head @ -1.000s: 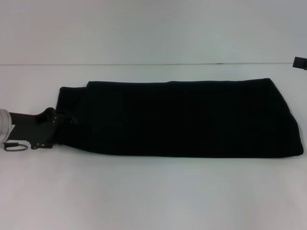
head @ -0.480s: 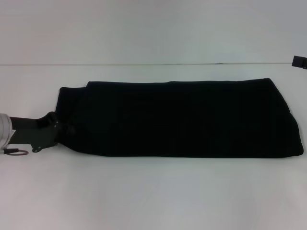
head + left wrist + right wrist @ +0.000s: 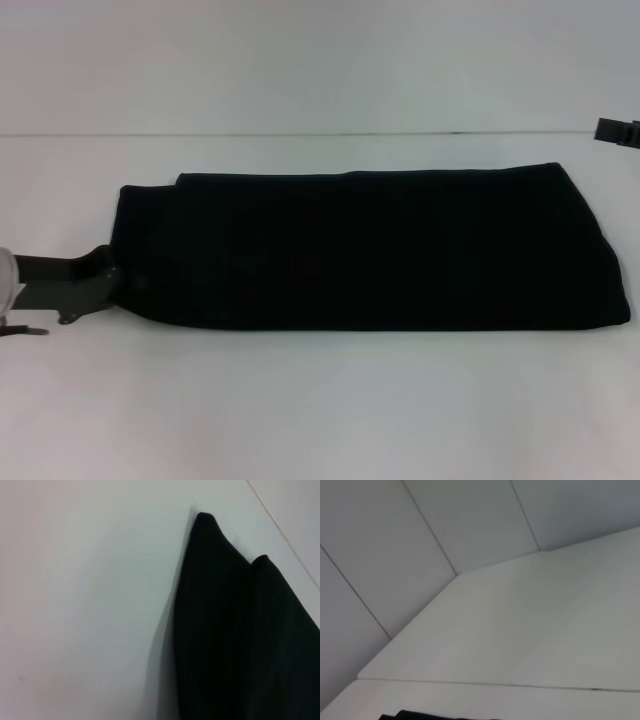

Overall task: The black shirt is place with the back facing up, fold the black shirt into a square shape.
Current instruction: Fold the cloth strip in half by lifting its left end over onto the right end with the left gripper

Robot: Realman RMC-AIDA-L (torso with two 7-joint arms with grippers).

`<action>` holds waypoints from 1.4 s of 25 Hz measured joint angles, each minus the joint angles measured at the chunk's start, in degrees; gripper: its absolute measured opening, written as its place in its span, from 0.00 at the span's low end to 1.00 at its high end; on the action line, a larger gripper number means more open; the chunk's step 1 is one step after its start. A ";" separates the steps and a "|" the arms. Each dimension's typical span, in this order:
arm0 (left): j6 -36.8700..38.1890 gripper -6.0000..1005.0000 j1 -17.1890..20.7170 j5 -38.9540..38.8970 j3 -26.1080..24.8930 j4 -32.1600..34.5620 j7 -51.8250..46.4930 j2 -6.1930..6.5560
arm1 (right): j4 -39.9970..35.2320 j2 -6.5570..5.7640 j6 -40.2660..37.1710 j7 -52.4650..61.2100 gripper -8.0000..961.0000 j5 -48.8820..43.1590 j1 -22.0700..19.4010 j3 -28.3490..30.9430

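The black shirt (image 3: 370, 250) lies on the white table (image 3: 320, 400) as a long folded band running left to right, with a second layer's edge showing at its far left. My left gripper (image 3: 122, 283) is low at the shirt's left end, near the front corner, and its tip merges with the dark fabric. The left wrist view shows the shirt's pointed left corners (image 3: 235, 625) on the table. My right gripper (image 3: 616, 130) shows only as a small dark piece at the far right, beyond the shirt. The right wrist view shows a sliver of the shirt (image 3: 435, 716).
The table's far edge (image 3: 300, 134) meets a pale wall behind the shirt. White tabletop lies in front of the shirt and to its left.
My left gripper has moved slightly back toward the left along the shirt's left end. The shirt's left edge has shifted slightly left. The right gripper has edged a little further into view.
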 joint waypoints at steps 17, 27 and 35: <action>9.16 0.10 9.54 0.53 -12.23 17.97 11.36 4.57 | 1.86 5.31 7.88 -1.59 0.93 2.89 5.26 -1.79; 25.61 0.11 -2.84 -13.49 -3.03 12.39 14.95 4.78 | 2.33 5.10 6.69 -4.25 0.93 6.28 2.49 -1.72; 12.77 0.12 -13.72 -17.87 9.67 4.18 16.40 -8.88 | 1.73 3.18 2.29 -6.16 0.93 8.17 -1.29 -1.30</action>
